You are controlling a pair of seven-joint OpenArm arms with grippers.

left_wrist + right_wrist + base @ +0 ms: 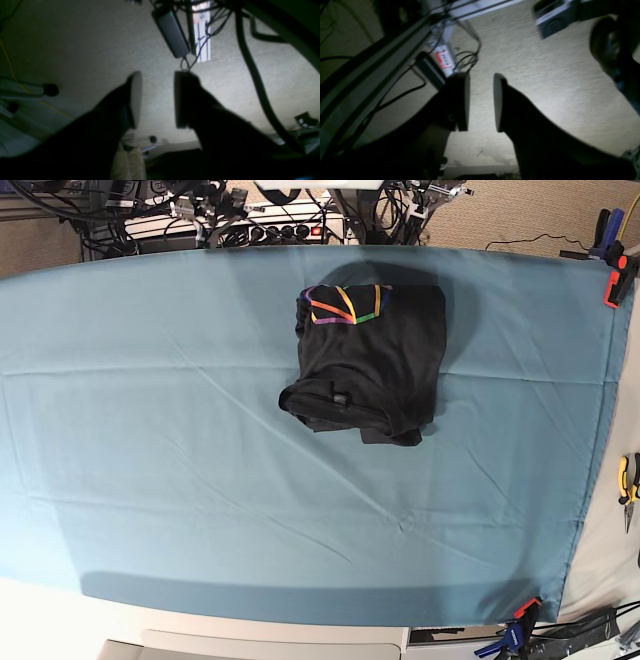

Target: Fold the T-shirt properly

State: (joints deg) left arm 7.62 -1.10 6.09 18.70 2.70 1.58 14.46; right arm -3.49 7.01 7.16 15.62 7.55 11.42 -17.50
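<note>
The black T-shirt (365, 360) lies in a rumpled, roughly folded bundle on the far middle of the teal table cover (150, 430). Its rainbow line print (345, 305) faces up at the far edge. My right gripper shows at the top edge of the base view. In the left wrist view my left gripper (157, 100) is open, with only carpet floor showing in the gap between its fingers. The right wrist view shows my right gripper (481, 102) open the same way over the floor. Nothing is held by either one, and both are away from the shirt.
Clamps (612, 285) (520, 620) pin the cover at the right edge, with pliers (628, 480) beside it. Cables and a power strip (270, 225) lie beyond the far edge. Below the wrists are a power adapter (172, 32), loose cables and a frame rail (370, 67).
</note>
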